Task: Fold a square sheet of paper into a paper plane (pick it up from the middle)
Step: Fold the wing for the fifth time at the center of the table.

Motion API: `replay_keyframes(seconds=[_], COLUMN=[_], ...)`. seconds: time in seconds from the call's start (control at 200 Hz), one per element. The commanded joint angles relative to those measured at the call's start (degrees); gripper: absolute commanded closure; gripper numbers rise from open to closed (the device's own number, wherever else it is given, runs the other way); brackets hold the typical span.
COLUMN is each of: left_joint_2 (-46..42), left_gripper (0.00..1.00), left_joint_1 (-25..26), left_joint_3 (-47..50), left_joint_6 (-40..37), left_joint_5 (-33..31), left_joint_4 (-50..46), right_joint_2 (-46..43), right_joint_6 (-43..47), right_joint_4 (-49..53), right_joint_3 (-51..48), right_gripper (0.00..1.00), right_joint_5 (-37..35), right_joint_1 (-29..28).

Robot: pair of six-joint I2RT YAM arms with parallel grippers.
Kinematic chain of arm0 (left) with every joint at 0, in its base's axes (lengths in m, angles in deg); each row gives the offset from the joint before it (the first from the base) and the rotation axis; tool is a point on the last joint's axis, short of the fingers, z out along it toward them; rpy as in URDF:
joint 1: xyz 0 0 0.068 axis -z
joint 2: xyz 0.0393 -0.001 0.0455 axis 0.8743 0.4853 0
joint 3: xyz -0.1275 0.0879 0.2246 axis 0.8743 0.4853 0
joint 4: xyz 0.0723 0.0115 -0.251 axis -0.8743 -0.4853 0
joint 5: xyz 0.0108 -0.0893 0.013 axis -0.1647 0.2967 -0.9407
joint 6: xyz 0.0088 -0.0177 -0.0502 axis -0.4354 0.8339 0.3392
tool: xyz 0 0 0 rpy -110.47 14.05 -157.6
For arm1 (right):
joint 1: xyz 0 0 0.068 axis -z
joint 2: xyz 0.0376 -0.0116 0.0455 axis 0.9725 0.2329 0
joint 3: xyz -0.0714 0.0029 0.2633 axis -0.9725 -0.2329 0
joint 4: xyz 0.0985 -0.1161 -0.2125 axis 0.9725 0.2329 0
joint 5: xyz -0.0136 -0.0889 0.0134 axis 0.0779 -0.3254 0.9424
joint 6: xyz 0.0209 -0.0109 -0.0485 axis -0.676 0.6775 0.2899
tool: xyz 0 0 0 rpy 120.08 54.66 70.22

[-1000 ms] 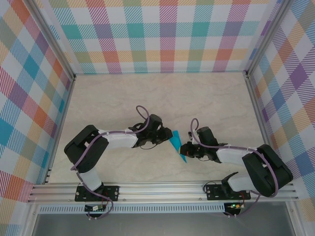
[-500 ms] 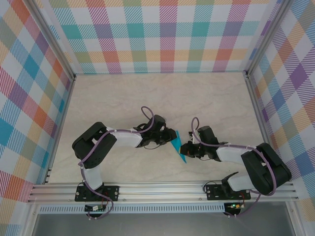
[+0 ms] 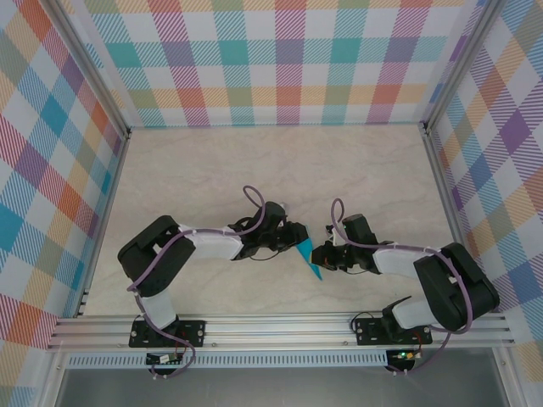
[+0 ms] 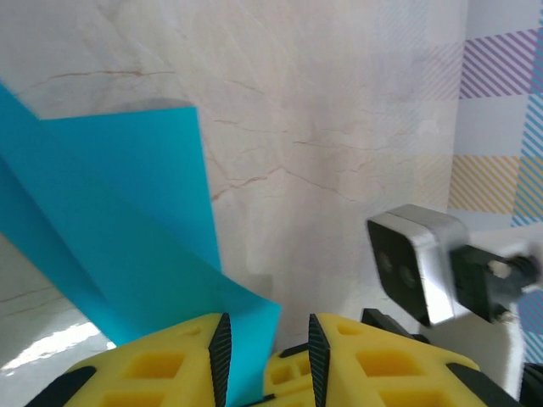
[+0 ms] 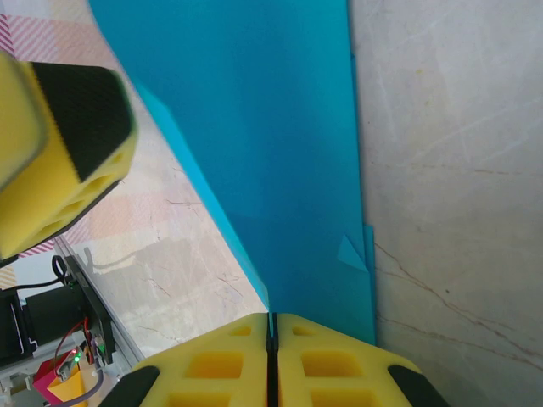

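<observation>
**Right gripper.** The right gripper is clenched. Its two yellow fingers meet along a thin seam, and the near edge of the thin, folded teal-blue paper sheet runs into that seam. The paper sheet is therefore pinched at this edge. From the grip, the paper sheet extends away from the fingers as a broad blue panel with a straight right edge and a slanted left edge. A small triangular crease sits near the right edge, just above the fingers.

**Left gripper.** The left gripper is partly open, and its black-padded yellow fingers stand apart with a clear gap. A lower corner of the paper sheet hangs into this gap, next to the left-hand pad. Whether that pad presses on the paper cannot be determined. In the right wrist view, one yellow finger of the left gripper, with its black pad, sits just beside the slanted left edge of the paper sheet.

**Position of the work.** In the overhead view, the left gripper and the right gripper face each other near the middle of the near half of the pale marble-patterned tabletop. The paper sheet lies between them as a narrow pointed strip, its tip directed toward the aluminium rail at the near edge.

**Surroundings.** A white camera housing is visible beyond the left gripper. Plaid-patterned walls enclose the tabletop on three sides.
</observation>
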Motion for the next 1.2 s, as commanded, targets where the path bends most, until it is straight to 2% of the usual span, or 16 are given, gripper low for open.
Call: replay_keyframes(seconds=[0.0, 0.56, 0.77, 0.93, 1.065, 1.195], left_joint_2=[-0.34, 6.22, 6.6, 6.3, 6.57, 6.72], left_gripper=[0.68, 0.69, 0.7, 0.7, 0.7, 0.7], left_joint_1=[0.83, 0.7, 0.76, 0.7, 0.69, 0.7], left_joint_3=[-0.06, -4.18, -3.68, -4.35, -4.82, -5.08], left_joint_6=[0.08, -2.64, -2.64, -2.93, -3.0, -2.89], left_joint_5=[-0.61, -2.91, -3.15, -3.05, -3.09, -2.86], left_joint_4=[2.12, 0.57, 2.73, 2.25, 1.63, 1.81], right_joint_2=[1.13, 3.18, 2.06, 1.99, 0.93, 0.99], right_joint_6=[1.53, 1.83, 3.63, 4.59, 5.59, 6.02], right_joint_4=[0.63, 1.41, 4.17, 3.79, 4.62, 5.32], right_joint_3=[1.7, 2.62, 2.89, 2.89, 2.96, 3.4], right_gripper=[0.91, 0.9, 0.83, 0.79, 0.72, 0.71], right_joint_5=[2.29, 4.04, 2.27, 3.62, 3.62, 2.85], right_joint_1=[0.67, 2.44, 2.45, 2.45, 2.34, 2.27])
